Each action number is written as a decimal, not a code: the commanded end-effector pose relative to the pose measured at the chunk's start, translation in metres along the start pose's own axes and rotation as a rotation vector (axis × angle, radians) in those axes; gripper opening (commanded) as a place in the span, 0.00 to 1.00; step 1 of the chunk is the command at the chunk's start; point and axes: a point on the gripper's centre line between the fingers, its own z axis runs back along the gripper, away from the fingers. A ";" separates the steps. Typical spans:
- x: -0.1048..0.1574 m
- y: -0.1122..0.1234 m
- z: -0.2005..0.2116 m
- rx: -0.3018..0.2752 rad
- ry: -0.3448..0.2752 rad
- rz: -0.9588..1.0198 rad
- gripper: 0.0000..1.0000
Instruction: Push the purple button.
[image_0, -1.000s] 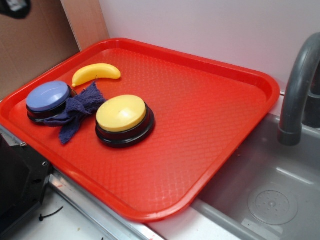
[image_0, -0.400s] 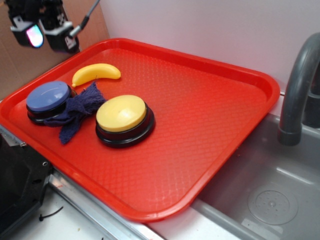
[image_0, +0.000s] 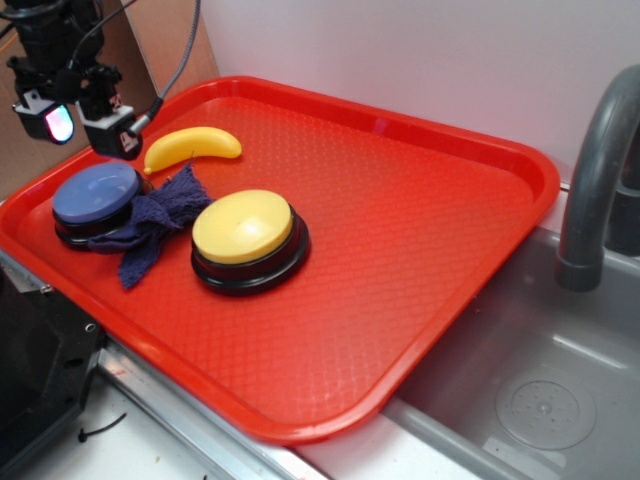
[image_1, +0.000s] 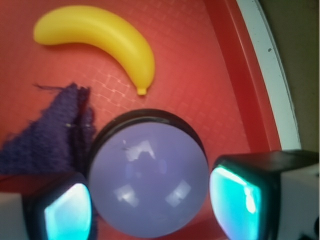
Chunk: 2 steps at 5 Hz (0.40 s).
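Observation:
The purple button (image_0: 95, 192) (image_1: 148, 177), a blue-purple dome on a black base, sits at the left end of the red tray (image_0: 430, 260). My gripper (image_0: 78, 128) (image_1: 152, 207) hangs a little above it, near its far edge, open. In the wrist view the two glowing cyan fingertips (image_1: 67, 212) flank the dome on either side with nothing gripped. They do not touch the button.
A dark purple-blue rag (image_0: 152, 220) (image_1: 47, 132) lies against the button's right side. A yellow banana (image_0: 192, 146) (image_1: 102, 42) lies behind it, and a larger yellow button (image_0: 243, 228) stands to the right. A grey sink (image_0: 540, 400) and faucet (image_0: 595, 170) are beyond the tray.
My gripper has come down from the upper left corner of the view and now hangs just over the purple button. Nothing on the tray has moved.

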 end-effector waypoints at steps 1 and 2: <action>0.002 -0.004 -0.019 0.064 -0.038 -0.036 1.00; 0.001 -0.001 -0.021 0.034 -0.045 -0.042 1.00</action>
